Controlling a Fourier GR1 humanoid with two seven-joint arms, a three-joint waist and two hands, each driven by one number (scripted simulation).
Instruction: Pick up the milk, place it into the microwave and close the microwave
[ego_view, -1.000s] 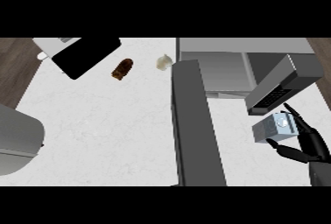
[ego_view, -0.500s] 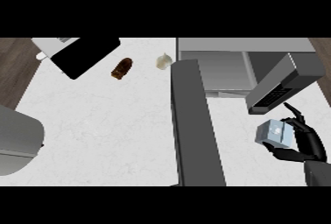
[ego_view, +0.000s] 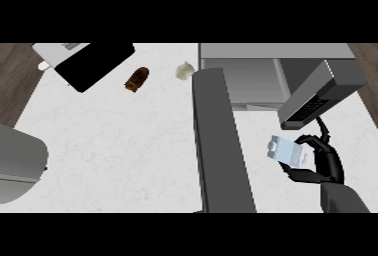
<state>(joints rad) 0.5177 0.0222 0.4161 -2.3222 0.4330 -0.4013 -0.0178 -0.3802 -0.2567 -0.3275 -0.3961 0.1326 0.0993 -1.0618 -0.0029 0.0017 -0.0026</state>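
- White speckled worktop (ego_view: 118, 150) is seen from above. A grey box-shaped microwave (ego_view: 251, 80) is set at its far right, with the long dark grey door (ego_view: 221, 150) swung out toward the near edge.
- The small pale-blue and white milk carton (ego_view: 288, 152) is found right of that door, just below a slanted grey keypad panel (ego_view: 317, 97). It is near the cavity, not inside it.
- The black right hand (ego_view: 319, 165) is curled round the carton from the right, fingers and thumb closed on it.
- Risk, as judged: the carton could be clipped on the keypad panel or the door edge, since the way in looks narrow.
- Risk: the carton is held askew, so it could be tipped when set down.
- Carton look: boxy, pale, right side hidden by the fingers. A pale cap can be made out at the left end.
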